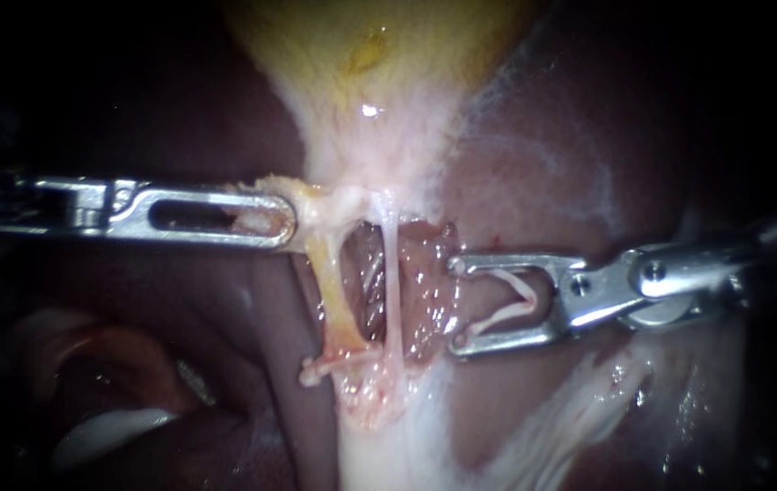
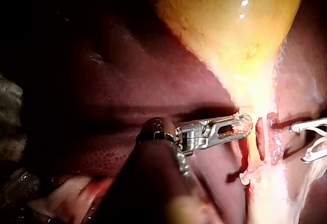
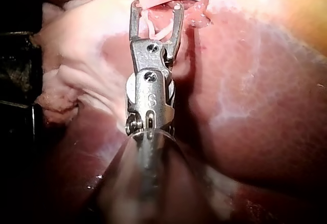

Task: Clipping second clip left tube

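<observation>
My left instrument (image 1: 291,221) pinches pale tissue (image 1: 338,205) in its end effector, below the yellow gallbladder (image 1: 388,55). My right instrument (image 1: 454,306) holds a bent white clip (image 1: 511,300) in its spread end effector, not yet at the yellowish left tube (image 1: 333,291). Next I think it must reach around that tube.

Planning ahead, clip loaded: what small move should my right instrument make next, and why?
Probably advance the right instrument leftward: its white V-shaped clip sits short of the yellowish left tube, while the left instrument grips pale gallbladder neck.
</observation>
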You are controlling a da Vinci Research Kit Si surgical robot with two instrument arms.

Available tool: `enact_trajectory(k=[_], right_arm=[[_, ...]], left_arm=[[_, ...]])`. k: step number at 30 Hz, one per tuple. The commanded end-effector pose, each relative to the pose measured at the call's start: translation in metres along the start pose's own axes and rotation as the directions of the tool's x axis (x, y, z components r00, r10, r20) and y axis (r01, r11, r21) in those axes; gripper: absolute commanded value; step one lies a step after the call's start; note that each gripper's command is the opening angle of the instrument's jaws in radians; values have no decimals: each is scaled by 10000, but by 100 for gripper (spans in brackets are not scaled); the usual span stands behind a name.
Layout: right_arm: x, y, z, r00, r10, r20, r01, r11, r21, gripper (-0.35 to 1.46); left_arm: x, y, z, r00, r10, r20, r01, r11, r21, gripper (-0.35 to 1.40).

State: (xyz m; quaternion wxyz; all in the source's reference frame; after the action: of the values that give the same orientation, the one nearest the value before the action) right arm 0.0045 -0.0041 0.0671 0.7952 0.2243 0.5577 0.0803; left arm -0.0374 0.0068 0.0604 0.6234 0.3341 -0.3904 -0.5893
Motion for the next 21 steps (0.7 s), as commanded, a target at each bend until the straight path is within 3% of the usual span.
enact_trajectory(k=[1, 21], right_arm=[[0, 0, 4, 10000, 46, 11, -46, 10000, 18, 45], [-23, 7, 81, 9983, 589, 26, -589, 9981, 181, 45]], left_arm=[[0, 0, 1, 10000, -6, 8, 6, 10000, -13, -35], [2, -6, 3, 10000, -25, 42, 25, 10000, -45, -35]])
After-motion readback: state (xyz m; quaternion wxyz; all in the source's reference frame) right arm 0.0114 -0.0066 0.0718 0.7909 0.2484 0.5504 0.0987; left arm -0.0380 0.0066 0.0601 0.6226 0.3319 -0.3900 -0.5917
